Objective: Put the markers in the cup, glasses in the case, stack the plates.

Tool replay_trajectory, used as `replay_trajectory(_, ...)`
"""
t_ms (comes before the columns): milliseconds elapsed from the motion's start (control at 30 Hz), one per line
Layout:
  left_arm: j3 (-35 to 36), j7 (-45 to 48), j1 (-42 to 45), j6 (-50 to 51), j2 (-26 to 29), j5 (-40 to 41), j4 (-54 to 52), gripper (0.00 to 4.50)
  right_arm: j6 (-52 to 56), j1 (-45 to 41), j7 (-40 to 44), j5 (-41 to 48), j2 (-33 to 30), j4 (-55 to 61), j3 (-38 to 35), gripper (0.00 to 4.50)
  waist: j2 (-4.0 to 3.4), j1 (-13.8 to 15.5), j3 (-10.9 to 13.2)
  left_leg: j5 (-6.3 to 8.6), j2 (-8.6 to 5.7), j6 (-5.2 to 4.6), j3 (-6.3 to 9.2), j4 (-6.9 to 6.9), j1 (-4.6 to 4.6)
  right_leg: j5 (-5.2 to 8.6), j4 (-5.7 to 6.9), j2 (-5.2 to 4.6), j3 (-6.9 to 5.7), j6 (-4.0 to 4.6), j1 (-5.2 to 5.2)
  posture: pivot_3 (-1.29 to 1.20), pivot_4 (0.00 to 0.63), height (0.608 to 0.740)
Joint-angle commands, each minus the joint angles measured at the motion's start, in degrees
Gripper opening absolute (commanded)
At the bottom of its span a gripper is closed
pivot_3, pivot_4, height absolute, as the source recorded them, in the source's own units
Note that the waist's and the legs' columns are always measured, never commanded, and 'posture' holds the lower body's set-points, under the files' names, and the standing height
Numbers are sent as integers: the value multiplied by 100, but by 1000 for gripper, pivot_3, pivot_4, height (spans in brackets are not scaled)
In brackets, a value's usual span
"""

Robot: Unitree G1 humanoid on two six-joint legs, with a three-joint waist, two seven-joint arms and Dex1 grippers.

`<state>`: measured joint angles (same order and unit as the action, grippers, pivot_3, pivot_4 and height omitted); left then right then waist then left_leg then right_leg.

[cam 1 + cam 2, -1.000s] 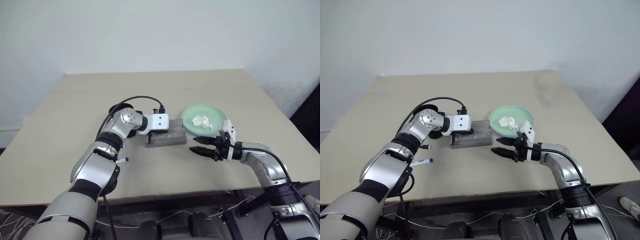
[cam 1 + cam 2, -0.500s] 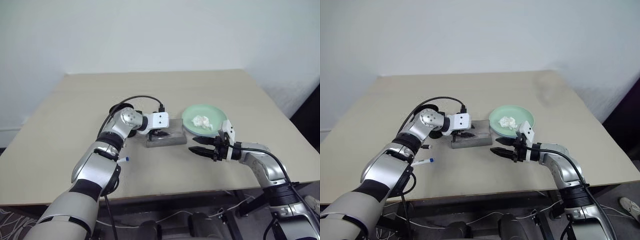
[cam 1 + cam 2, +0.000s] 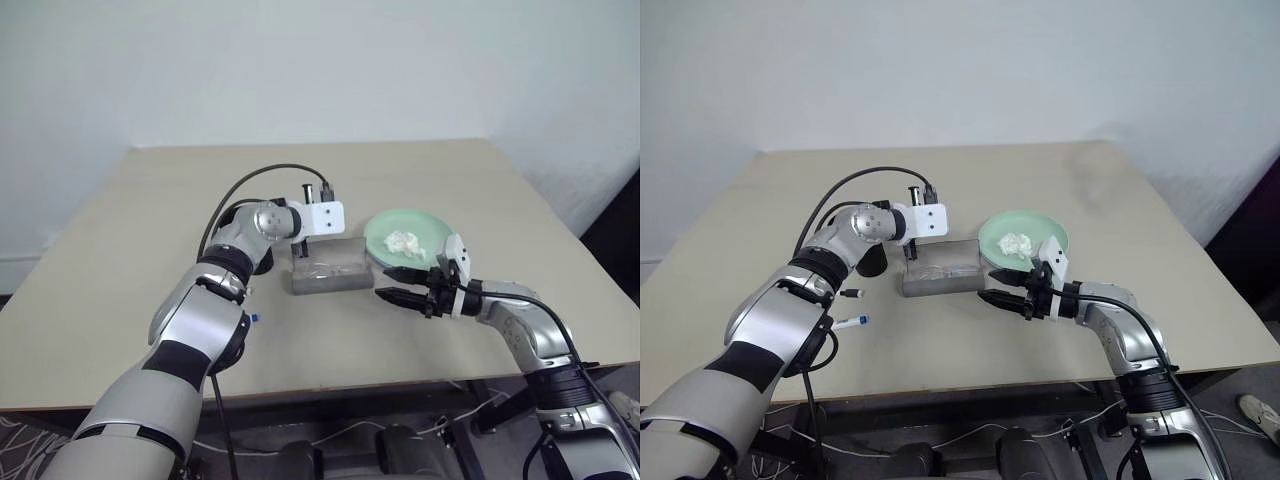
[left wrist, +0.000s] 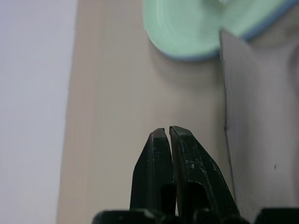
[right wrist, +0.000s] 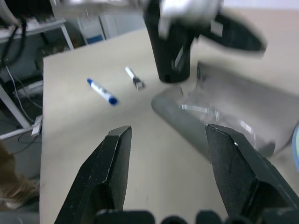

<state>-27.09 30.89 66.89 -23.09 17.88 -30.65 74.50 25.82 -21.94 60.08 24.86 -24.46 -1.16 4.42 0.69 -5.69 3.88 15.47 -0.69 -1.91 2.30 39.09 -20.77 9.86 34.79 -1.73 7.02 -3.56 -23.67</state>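
The left gripper [image 4: 168,132], its two black fingers pressed together, hangs above the tan table [image 4: 117,93]. At two o'clock from the fingertips lies the grey case [image 4: 261,116]. At twelve o'clock sits the pale green plate [image 4: 187,28], with a light blue plate's rim [image 4: 266,25] showing beneath it.

The table [image 3: 150,200] looks matt and wood-like, the green plate [image 3: 385,235] smooth plastic, the case [image 3: 330,270] matt grey, the tissue [image 3: 404,242] crumpled paper.

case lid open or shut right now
Open: the glasses show inside the case, uncovered, in the right wrist view.
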Motion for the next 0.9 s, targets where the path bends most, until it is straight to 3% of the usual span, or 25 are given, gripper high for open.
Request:
replay_trajectory(33,-207,-184,113,30,-42,-282,59,27,3,-37,-78,155,-17,266,-151,2720,2,0,0,0,0,0,0,0,0,0,0,0,0,0,-1,0,0,737)
replay_trajectory(167,-56,287,42,58,-115,-111,127,27,31,68,-139,183,-46,378,-177,2720,4,0,-2,1,0,0,1,-2,0,0,1,0,-1,-1,-1,0,0,737)
replay_trajectory(300,529,1869,-61,28,-64,631,21,27,59,153,-176,206,-90,458,-227,2720,6,1,-5,1,0,0,0,-2,3,1,1,0,0,0,2,0,0,737)
replay_trajectory(667,938,4363,-531,-100,487,1475,-842,27,3,-26,-113,101,-70,258,-125,2720,12,-10,-3,1,3,-1,-2,2,3,1,3,-2,1,1,2,0,0,737)
replay_trajectory(900,1077,4991,-1098,193,949,1941,-2007,27,-101,-147,-116,-2,-54,78,-48,2720,14,-3,-5,3,5,-5,-4,8,5,0,6,-2,3,1,3,0,0,737)
